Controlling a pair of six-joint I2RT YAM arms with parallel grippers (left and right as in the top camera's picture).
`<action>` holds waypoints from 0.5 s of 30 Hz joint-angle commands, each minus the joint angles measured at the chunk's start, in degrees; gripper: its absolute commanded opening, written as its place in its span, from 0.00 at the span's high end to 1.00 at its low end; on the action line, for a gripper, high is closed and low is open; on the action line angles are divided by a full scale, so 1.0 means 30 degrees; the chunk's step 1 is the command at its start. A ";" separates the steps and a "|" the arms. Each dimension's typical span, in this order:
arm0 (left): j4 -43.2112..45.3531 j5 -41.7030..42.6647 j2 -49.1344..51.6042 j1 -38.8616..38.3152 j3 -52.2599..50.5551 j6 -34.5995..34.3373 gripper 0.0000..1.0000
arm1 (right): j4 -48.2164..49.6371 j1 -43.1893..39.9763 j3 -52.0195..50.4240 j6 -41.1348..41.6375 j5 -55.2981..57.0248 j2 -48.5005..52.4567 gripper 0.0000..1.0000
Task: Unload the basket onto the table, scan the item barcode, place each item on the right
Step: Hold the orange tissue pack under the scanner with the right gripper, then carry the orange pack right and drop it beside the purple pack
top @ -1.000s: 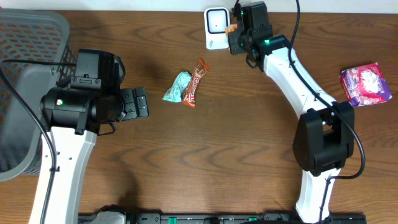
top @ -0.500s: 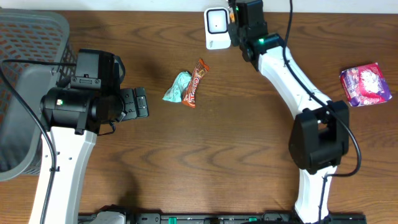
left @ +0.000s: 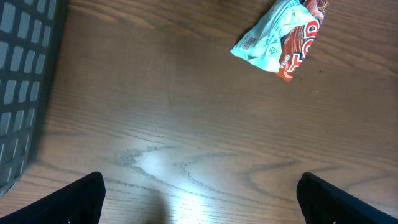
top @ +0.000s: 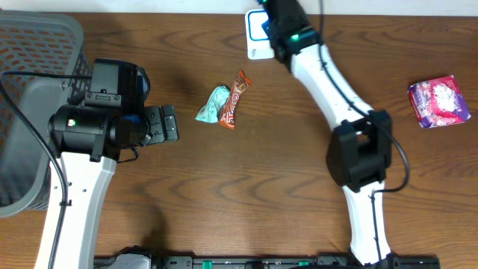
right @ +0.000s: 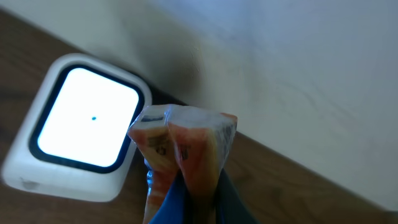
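An orange snack packet [right: 186,140] is pinched upright in my right gripper [right: 193,200], which is shut on it; blue fingers [right: 171,208] hug its lower end. The packet's folded top hangs just right of the white scanner [right: 84,121], whose window glows bright. From overhead the right gripper [top: 275,16] sits over the scanner [top: 256,46] at the table's far edge, and the packet is hidden under the arm. My left gripper [top: 166,123] hovers open over bare wood at the left, fingertips [left: 84,194] wide apart and nothing between them.
A teal packet [top: 214,104] and a red-brown bar [top: 234,99] lie together mid-table, also seen from the left wrist as teal packet [left: 267,40]. A purple packet [top: 439,101] lies far right. A grey mesh basket [top: 30,45] stands at the left edge.
The right arm has swung left and toward the far edge, carrying the packet from beside the scanner to over it. The left arm has not moved.
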 commanded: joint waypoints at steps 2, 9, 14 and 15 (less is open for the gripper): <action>-0.0051 -0.0168 0.0058 0.0102 0.0095 -0.0109 0.02 | 0.1370 0.1049 0.0350 -0.3381 0.3381 0.0838 0.99; -0.0051 -0.0168 0.0058 0.0102 0.0095 -0.0102 0.02 | 0.1953 0.1588 0.0350 -0.3395 0.2907 0.1013 0.99; -0.0051 -0.0168 0.0058 0.0102 0.0095 -0.0109 0.02 | 0.1654 0.1574 0.0350 -0.2936 0.2841 0.1304 0.99; -0.0051 -0.0168 0.0058 0.0102 0.0095 -0.0109 0.02 | 0.1574 0.1566 0.0350 -0.2463 0.2637 0.1341 0.99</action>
